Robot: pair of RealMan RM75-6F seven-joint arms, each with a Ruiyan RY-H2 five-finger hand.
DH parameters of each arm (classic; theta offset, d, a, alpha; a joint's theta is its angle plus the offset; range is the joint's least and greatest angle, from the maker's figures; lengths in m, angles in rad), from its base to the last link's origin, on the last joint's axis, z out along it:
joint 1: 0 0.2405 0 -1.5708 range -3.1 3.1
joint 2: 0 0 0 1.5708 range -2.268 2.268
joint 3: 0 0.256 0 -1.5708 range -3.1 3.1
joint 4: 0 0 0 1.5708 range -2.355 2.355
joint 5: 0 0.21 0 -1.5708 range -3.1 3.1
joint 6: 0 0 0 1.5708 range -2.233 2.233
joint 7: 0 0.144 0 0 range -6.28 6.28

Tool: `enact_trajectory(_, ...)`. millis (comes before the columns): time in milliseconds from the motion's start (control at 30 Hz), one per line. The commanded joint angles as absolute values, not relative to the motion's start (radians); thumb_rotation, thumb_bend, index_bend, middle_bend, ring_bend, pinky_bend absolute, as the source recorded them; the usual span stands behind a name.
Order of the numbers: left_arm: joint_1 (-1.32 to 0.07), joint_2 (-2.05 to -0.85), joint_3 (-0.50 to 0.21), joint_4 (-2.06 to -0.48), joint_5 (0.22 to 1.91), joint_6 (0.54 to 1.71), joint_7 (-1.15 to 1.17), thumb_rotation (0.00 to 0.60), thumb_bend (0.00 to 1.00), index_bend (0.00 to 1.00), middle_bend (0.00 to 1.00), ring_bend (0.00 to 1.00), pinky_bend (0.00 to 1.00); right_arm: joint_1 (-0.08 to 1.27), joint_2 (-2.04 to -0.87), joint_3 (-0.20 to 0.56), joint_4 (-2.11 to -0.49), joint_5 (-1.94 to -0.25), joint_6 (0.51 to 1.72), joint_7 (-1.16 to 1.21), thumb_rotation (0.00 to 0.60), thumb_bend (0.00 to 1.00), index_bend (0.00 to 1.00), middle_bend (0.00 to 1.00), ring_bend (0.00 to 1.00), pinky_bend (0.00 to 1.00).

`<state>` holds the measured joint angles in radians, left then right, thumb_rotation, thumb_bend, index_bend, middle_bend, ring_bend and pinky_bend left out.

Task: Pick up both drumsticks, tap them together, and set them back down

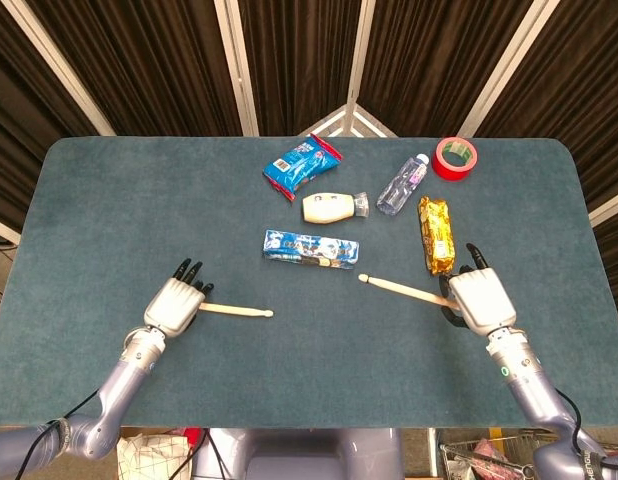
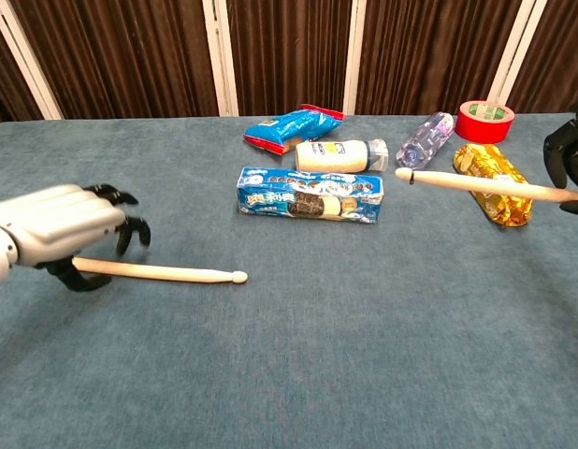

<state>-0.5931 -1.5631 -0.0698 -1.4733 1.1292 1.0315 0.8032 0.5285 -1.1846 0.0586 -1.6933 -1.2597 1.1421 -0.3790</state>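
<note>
My left hand [image 1: 174, 305] [image 2: 55, 232] has let go of a pale wooden drumstick [image 1: 236, 311] [image 2: 163, 272]. Its fingers are open over the stick, and the stick lies on the blue table [image 1: 319, 350]. At the right, my right hand [image 1: 477, 300] [image 2: 570, 157] grips the second drumstick [image 1: 404, 291] [image 2: 476, 184], partly cut off by the chest view's edge. That stick hangs above the table and points left, its tip near the cookie box [image 1: 312, 248]. The two sticks are well apart.
Behind the sticks lie a blue cookie box [image 2: 310, 194], a blue snack bag [image 1: 303, 165], a white bottle [image 1: 334, 207], a clear water bottle [image 1: 402, 184], a gold packet [image 1: 437, 235] and a red tape roll [image 1: 454, 157].
</note>
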Motion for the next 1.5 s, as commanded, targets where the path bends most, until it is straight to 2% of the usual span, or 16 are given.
enact_trajectory(33,-0.583,-1.515,-0.105,-1.555,1.12,1.095,0.801,0.6,0.47,0.14,0.21,0.0,0.0,0.526,-1.191,0.06,-1.684,-1.253,1.136,-0.38,0.6,0.49,0.77,0.65,0.46,0.07)
enact_trajectory(133,-0.574,-1.457,-0.147,-1.638,1.13,1.161,0.786,0.6,0.47,0.12,0.14,0.0,0.0,0.523,-1.202,0.057,-1.665,-1.252,1.129,-0.376,0.6,0.49,0.77,0.65,0.46,0.07)
enact_trajectory(233,-0.559,-1.384,-0.201,-1.736,1.133,1.232,0.761,0.6,0.46,0.12,0.13,0.0,0.0,0.519,-1.215,0.055,-1.64,-1.25,1.122,-0.375,0.6,0.49,0.77,0.65,0.46,0.07)
enact_trajectory(400,-0.533,-1.25,-0.244,-1.875,1.117,1.28,0.743,0.6,0.46,0.12,0.14,0.0,0.0,0.515,-1.234,0.053,-1.6,-1.244,1.111,-0.372,0.6,0.49,0.77,0.65,0.46,0.07)
enact_trajectory(700,-0.476,-1.047,-0.215,-1.975,1.147,1.27,0.653,0.6,0.45,0.12,0.11,0.0,0.0,0.509,-1.254,0.032,-1.541,-1.264,1.08,-0.362,0.6,0.49,0.77,0.65,0.46,0.07)
enact_trajectory(867,-0.457,-1.002,-0.203,-1.987,1.155,1.264,0.595,0.6,0.39,0.11,0.08,0.0,0.0,0.507,-1.268,0.02,-1.517,-1.294,1.071,-0.343,0.6,0.49,0.77,0.65,0.46,0.07)
enact_trajectory(1167,-0.427,-0.948,-0.179,-2.018,1.179,1.218,0.405,0.6,0.38,0.08,0.07,0.0,0.0,0.492,-1.302,0.001,-1.467,-1.31,1.052,-0.319,0.6,0.49,0.76,0.65,0.46,0.07)
enact_trajectory(1300,-0.423,-0.944,-0.17,-2.012,1.181,1.214,0.392,0.6,0.38,0.08,0.07,0.0,0.0,0.489,-1.32,0.003,-1.445,-1.294,1.043,-0.336,0.6,0.46,0.65,0.58,0.42,0.06)
enact_trajectory(1500,-0.429,-0.958,-0.156,-2.004,1.177,1.212,0.419,0.6,0.38,0.08,0.07,0.0,0.0,0.498,-1.308,0.017,-1.501,-1.188,0.991,-0.434,0.6,0.32,0.27,0.36,0.34,0.05)
